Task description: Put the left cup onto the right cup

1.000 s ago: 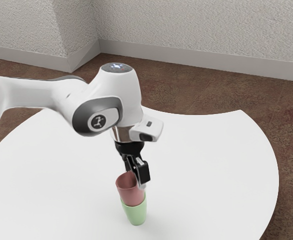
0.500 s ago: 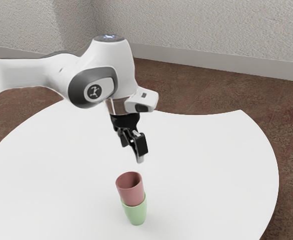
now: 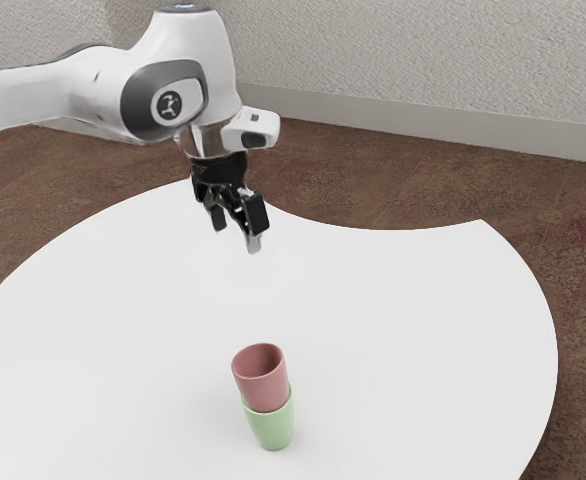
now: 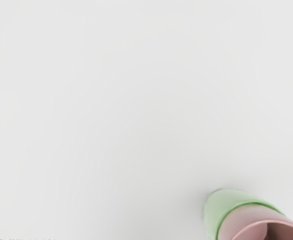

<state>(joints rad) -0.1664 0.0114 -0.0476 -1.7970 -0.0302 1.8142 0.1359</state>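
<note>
Sitting inside the mouth of the pale green plastic cup (image 3: pixel 270 427), the dusty-pink plastic cup (image 3: pixel 261 377) stands upright, leaning slightly, with its base sunk below the green rim, so the stacking the task asks for looks done. Both cups rest as one pile near the front of the round white table (image 3: pixel 423 300). In the wrist view the same pile appears off to one side of the hand, the green cup (image 4: pixel 221 210) wrapping the lower part of the pink cup (image 4: pixel 259 225), with bare tabletop (image 4: pixel 111 100) around them. The black two-finger gripper (image 3: pixel 237 228) hangs high above the table, well apart from the cups and toward the exterior view's upper left of them. Its fingers stand apart with nothing between them, so it carries nothing. Judging from this, no placing step is left; what might remain is only for the white arm (image 3: pixel 93 80) to clear away. The pile seems steady enough to leave as it is.
</note>
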